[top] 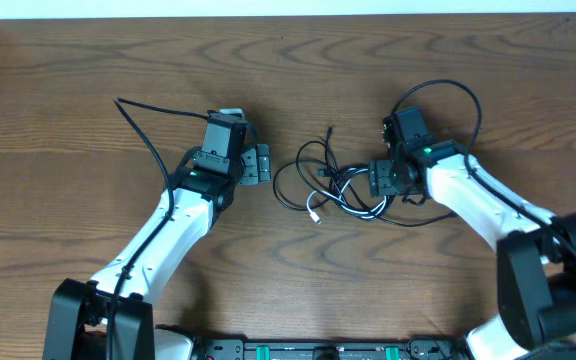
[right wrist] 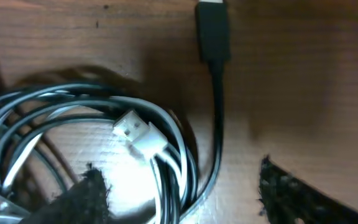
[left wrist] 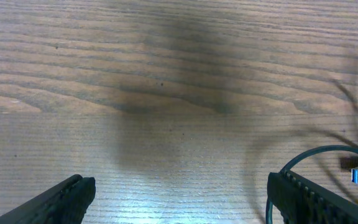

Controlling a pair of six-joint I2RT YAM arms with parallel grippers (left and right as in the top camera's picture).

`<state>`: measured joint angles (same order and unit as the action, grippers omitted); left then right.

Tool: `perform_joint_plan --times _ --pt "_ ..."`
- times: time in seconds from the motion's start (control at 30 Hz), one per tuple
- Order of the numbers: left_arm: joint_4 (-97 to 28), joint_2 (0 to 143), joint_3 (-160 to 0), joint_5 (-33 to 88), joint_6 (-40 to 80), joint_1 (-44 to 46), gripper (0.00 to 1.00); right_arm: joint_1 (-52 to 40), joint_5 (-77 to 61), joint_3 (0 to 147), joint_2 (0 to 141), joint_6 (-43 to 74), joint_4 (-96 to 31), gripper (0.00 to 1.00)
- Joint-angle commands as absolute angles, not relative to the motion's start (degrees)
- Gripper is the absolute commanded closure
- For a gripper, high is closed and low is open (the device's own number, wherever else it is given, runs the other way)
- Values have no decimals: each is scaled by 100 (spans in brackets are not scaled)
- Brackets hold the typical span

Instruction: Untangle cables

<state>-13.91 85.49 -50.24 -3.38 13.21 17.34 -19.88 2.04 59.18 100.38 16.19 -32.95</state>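
The cables (top: 340,190) lie under the right hand (top: 376,180)
The right hand hangs open over them; the left hand (top: 259,165) is open and empty, just beside.

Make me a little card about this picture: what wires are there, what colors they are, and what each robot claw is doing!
table: brown wood
cables: black ones and one white, looped into one tangle
white plug: lying on the loops
black plug: sticking out past the loops
left gripper: jaws open, empty, beside the tangle
right gripper: jaws open, low over the tangle's right side
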Motion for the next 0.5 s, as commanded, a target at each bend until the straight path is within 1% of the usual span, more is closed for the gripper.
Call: perform_joint_plan --times 0.0,0.07,0.13,0.17,0.2,0.33,0.37,0.43,0.47 --pt "-1411 8455 -5085 -412 1269 1706 4 -1981 266 5883 10438 1396 -3199 38" --pt "-1411 8455 -5085 -412 1269 1706 4 -1981 263 5883 10580 1293 -3133 48" --pt "-1411 8455 -5085 -412 1269 1706 4 -1992 261 5883 10685 1166 -2998 63" --pt "-1411 8455 -5085 -412 1269 1706 4 -1992 263 5883 10689 1033 -2928 73" --pt "-1411 8455 -5085 -412 1269 1706 4 -1992 263 5883 10689 897 -2904 78" --pt "-1411 8455 -5085 -412 1269 1706 4 -1992 228 5883 10689 32 -2858 84" --pt "-1411 8455 -5085 -412 1269 1706 4 -1997 25 5883 10689 -427 -2722 89" --pt "-1411 8455 -5085 -412 1271 1706 4 -1997 -224 5883 10689 -886 -2449 96" --pt "-1411 8455 -5085 -412 1269 1706 4 -1997 -228 5883 10689 -1146 -2209 99"
